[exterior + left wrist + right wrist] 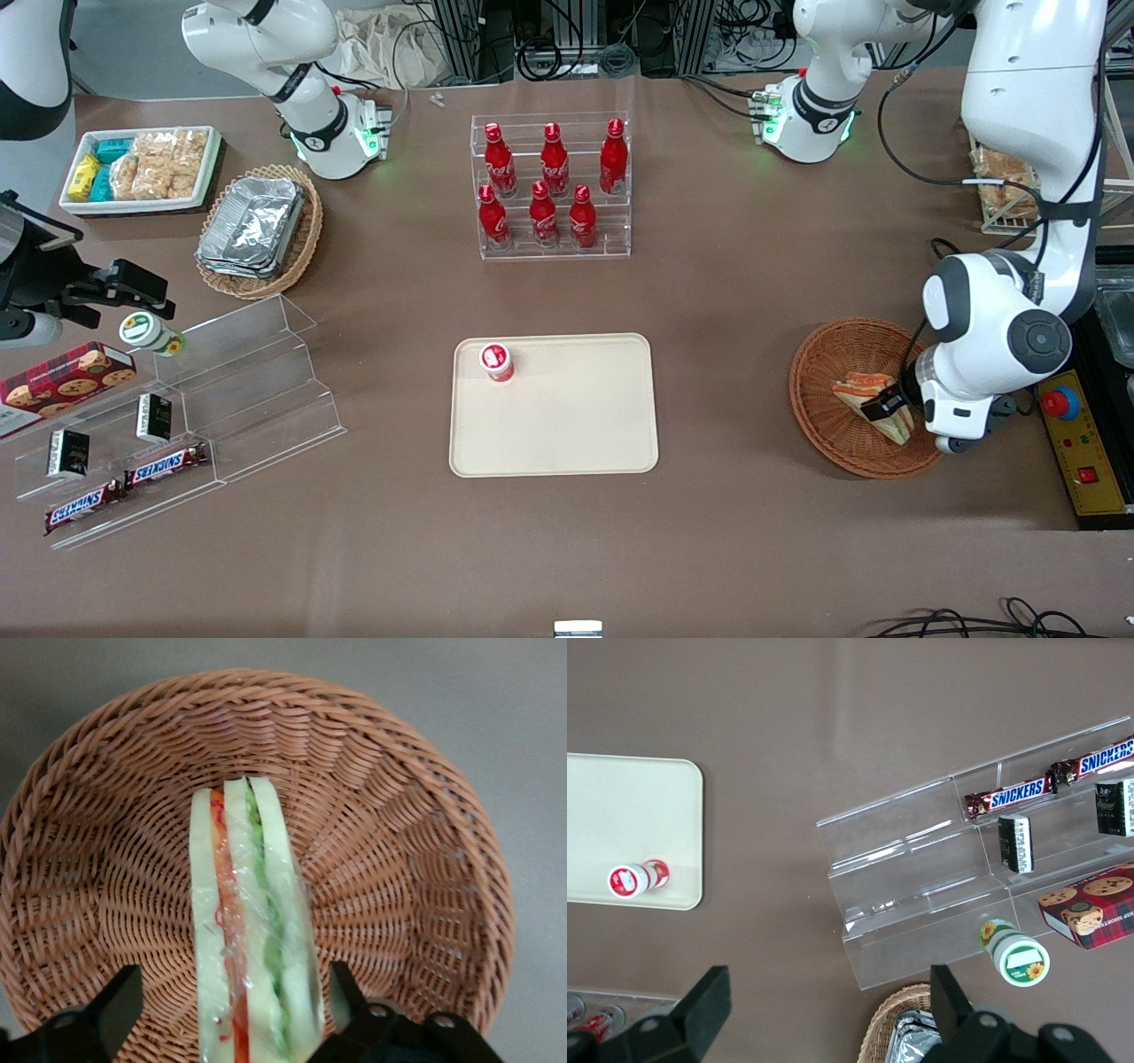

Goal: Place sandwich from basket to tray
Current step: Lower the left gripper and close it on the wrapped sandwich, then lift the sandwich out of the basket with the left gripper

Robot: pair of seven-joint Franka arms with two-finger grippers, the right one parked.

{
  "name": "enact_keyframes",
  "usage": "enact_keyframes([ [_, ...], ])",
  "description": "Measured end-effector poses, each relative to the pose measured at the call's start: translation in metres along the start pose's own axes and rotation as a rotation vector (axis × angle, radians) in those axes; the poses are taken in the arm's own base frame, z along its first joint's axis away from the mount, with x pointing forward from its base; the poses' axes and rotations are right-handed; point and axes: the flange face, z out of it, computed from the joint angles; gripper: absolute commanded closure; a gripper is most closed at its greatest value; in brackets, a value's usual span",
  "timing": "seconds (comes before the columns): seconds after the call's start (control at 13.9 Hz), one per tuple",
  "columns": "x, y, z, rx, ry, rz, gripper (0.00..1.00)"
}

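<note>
Gripper (235, 1014) fingers (111, 1010) wide, straddling sandwich (252, 930) in basket (416, 859) (long axis runs straight out between them, not yet pinched).

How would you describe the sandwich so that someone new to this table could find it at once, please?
Look toward the working arm's end of the table for the round reddish-brown wicker basket. Inside it lies the sandwich, a clear-wrapped wedge of pale bread with orange, red and green filling, with the open claw straddling it. It is the basket's only content.
</note>
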Motion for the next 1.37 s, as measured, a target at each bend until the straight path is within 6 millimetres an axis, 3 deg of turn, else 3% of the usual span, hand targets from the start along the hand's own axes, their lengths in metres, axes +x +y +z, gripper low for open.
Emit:
enact_keyframes([
  [0.43, 0.004, -0.001, -0.002, -0.003, 0.009, -0.052, 0.9],
  [0.58, 0.005, 0.002, -0.006, -0.008, 0.015, -0.066, 1.0],
  [0.72, 0.007, 0.005, -0.019, -0.002, 0.004, -0.068, 1.0],
  [0.87, 0.007, 0.011, -0.047, 0.014, -0.023, -0.065, 1.0],
  [1.08, -0.004, 0.024, -0.119, 0.051, -0.085, -0.038, 1.0],
  [1.23, -0.025, 0.042, -0.174, 0.075, -0.118, 0.006, 1.0],
  [1.37, -0.056, 0.074, -0.21, 0.086, -0.124, 0.075, 1.0],
])
